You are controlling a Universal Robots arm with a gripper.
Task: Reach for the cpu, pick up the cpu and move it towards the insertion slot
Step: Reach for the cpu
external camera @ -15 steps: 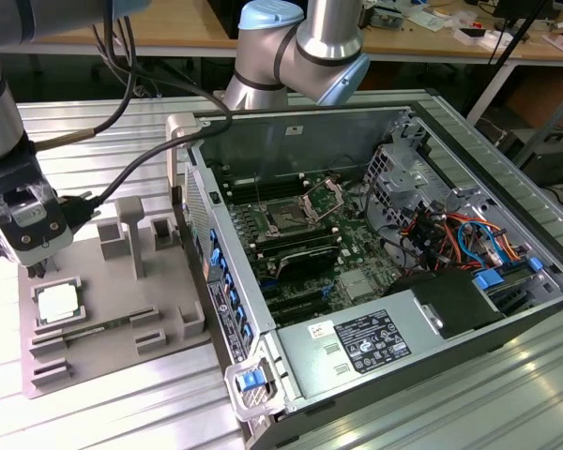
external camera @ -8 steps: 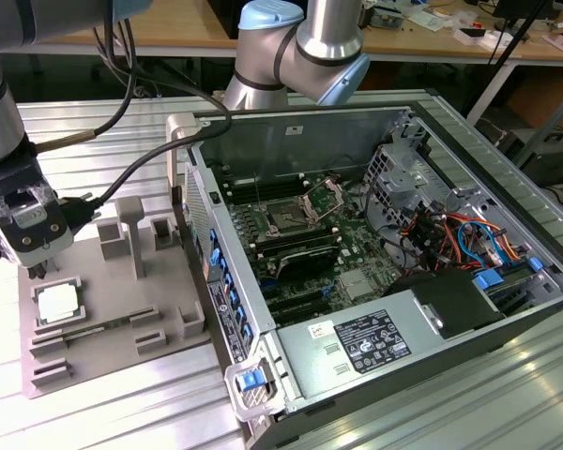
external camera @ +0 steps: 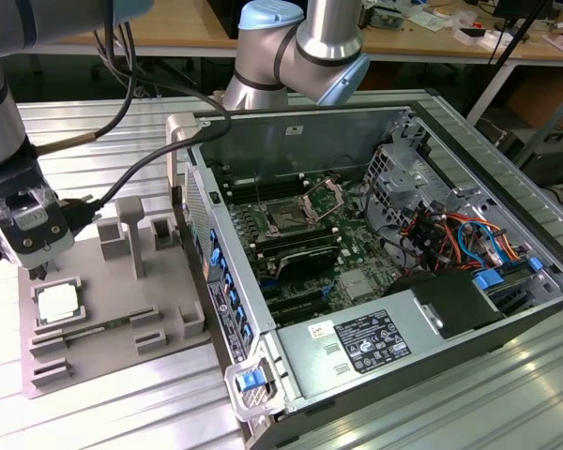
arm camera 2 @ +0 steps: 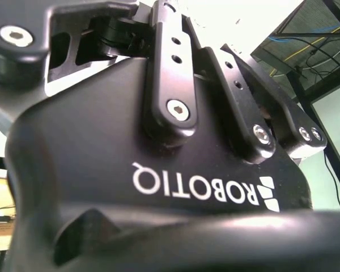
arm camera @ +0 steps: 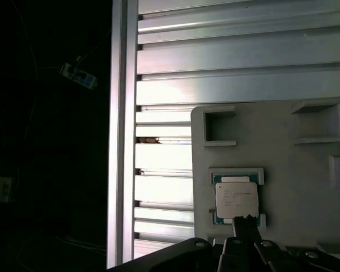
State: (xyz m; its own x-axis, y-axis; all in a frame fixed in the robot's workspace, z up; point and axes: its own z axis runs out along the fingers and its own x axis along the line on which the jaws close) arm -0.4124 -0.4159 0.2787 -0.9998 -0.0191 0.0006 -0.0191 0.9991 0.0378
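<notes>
The cpu [external camera: 56, 305] is lying flat, pale metal top up, in a square nest near the back left corner of a grey fixture plate [external camera: 108, 281]. The plate is resting on the ribbed metal worktop [external camera: 122, 403]. The tool [external camera: 39, 274] is hanging over the cpu's far edge and pointing down at it. It is clenched shut and is not holding the chip. In the first wrist view the tool's black end [arm camera: 245, 226] is showing right at one edge of the cpu [arm camera: 236, 198], which is sitting between two grey corner brackets.

A black cable [external camera: 141, 159] is running up and away from the tool. Further back, towards the exterior view's right, an open computer case [external camera: 263, 366] is lying on its side. Inside it, the insertion slot [external camera: 286, 217] is sitting in the middle of the green board, with its shiny frame [external camera: 324, 199] standing swung open, well apart from the cpu. Behind the case the arm's silver and blue joint [external camera: 300, 47] is rising, and wooden desks [external camera: 178, 28] are standing beyond.
</notes>
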